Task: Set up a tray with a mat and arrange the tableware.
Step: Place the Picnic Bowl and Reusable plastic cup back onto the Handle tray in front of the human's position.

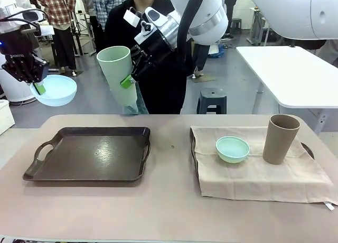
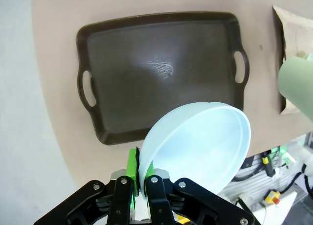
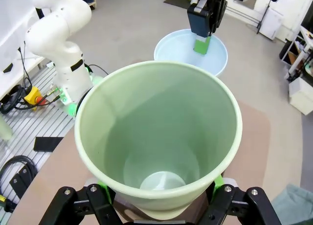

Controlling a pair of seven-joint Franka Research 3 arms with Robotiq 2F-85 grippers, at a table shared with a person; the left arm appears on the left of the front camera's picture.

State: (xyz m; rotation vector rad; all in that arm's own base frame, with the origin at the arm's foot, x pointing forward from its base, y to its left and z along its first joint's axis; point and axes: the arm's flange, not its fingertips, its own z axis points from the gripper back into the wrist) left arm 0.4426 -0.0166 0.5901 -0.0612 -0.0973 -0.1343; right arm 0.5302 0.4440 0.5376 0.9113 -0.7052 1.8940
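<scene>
High over the table's left end, my left gripper [image 1: 37,85] is shut on the rim of a pale blue bowl [image 1: 54,90]. In the left wrist view the gripper [image 2: 140,172] pinches the bowl [image 2: 195,146] above the bare dark tray [image 2: 161,73]. My right gripper [image 1: 130,74] is shut on a light green cup [image 1: 117,74], held tilted in the air behind the dark tray [image 1: 90,153]. From the right wrist, the cup [image 3: 156,137] is empty inside. A beige mat [image 1: 264,174] covers a second tray [image 1: 308,149] and carries a mint green bowl [image 1: 232,149] and a brown-tan cup [image 1: 280,139].
A person in dark clothes [image 1: 163,90] stands at the far side behind the right arm. A white table [image 1: 290,74] and a stool [image 1: 211,100] stand farther back. Bare tabletop [image 1: 169,201] lies between and in front of the trays.
</scene>
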